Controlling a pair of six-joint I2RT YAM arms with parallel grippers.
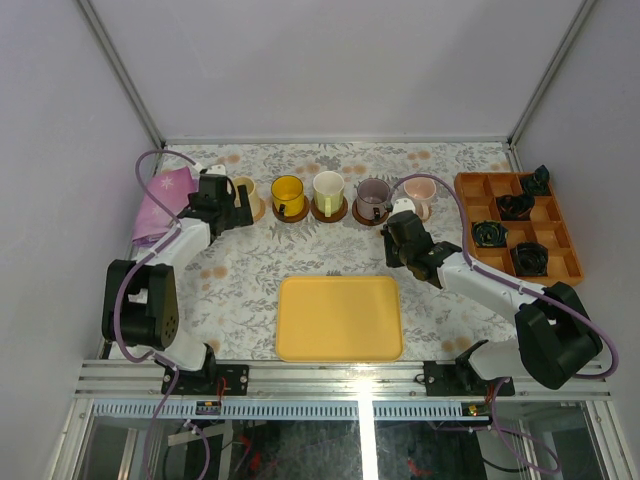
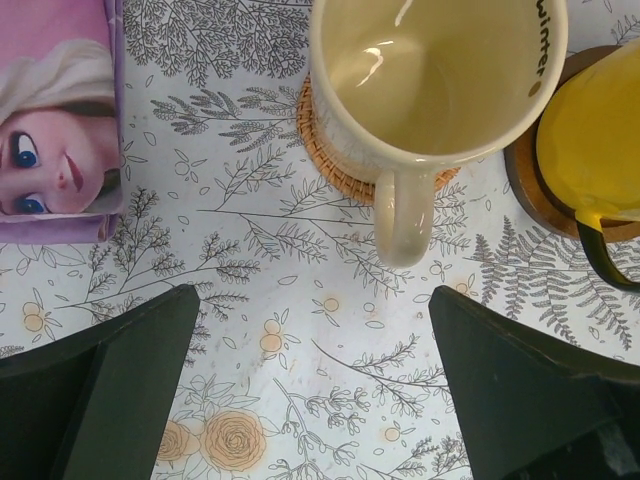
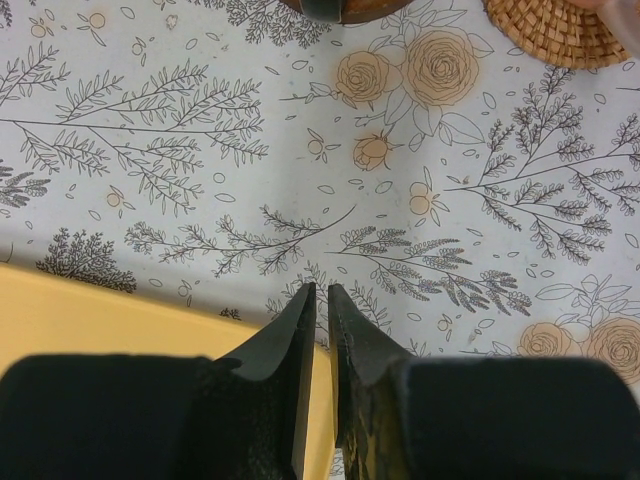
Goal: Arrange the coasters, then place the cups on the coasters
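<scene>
Five cups upright in one row at the far side, one coaster under each; left to right: cream cup (image 2: 430,70) on tan woven coaster (image 2: 335,172); yellow cup (image 1: 287,193), white cup (image 1: 328,188), grey-purple cup (image 1: 373,194) on dark brown coasters (image 1: 330,215); pink cup (image 1: 418,193) on second tan coaster (image 3: 555,30).

The table (image 1: 240,290), covered in a pale floral cloth, is carrying a row of five coasters (image 1: 330,217) along its far edge: woven tan ones are sitting at both ends and three dark brown ones are lying between them. A yellow tray (image 1: 339,318) is lying flat at the middle of the near edge. An orange divided tray (image 1: 463,205) is resting along the right edge, and a pink printed pouch (image 1: 158,205) is lying at the left edge, near the far corner
</scene>
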